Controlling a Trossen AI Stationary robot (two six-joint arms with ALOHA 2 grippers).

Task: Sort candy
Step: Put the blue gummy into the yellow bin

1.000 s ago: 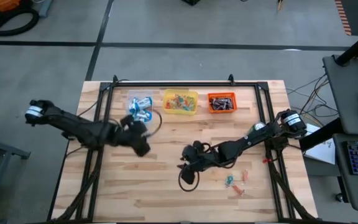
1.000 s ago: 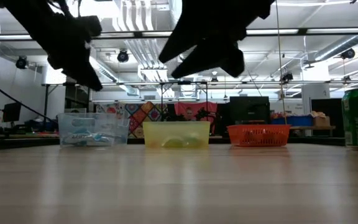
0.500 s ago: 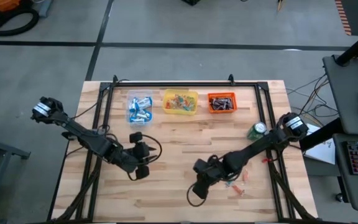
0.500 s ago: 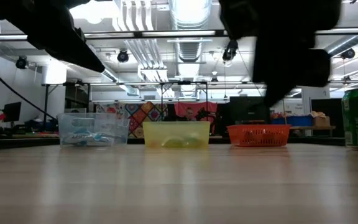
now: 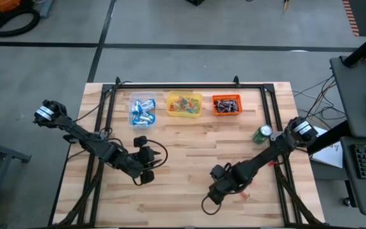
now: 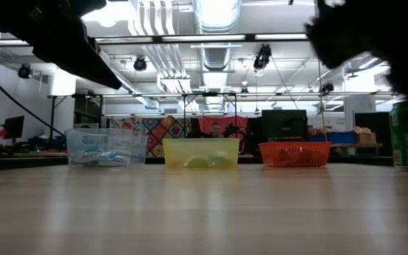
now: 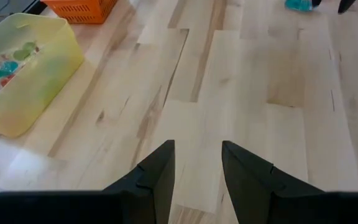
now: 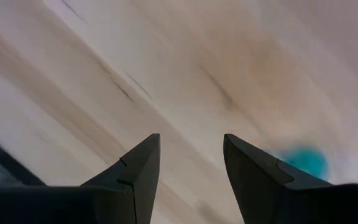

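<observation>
Sorted candy lies in three tubs along the far edge: blue-and-white pieces in the clear tub (image 5: 143,109), tiny coloured ones in the yellow tub (image 5: 184,104), dark brown ones in the orange tub (image 5: 226,105). A few loose small candies (image 5: 246,189) lie on the table near the right front, partly under my right arm. My right gripper (image 5: 217,189) hovers open beside them, pointing steeply down; a teal candy (image 8: 303,160) shows just past one fingertip. My left gripper (image 5: 145,169) hangs open over bare wood, left of centre, with nothing between its fingers (image 7: 160,162).
A green can (image 5: 262,133) stands by the right arm, behind the loose candies. A black frame (image 5: 170,86) runs around the table top. Bare wood lies between the two grippers and in front of the tubs (image 6: 200,152).
My left gripper has swung from beside the clear tub toward the table's near edge, then held still. My right gripper has travelled from the table's middle toward the near right, beside the loose candies, tipping to point more steeply down and rolling at the wrist. Both stayed open.
</observation>
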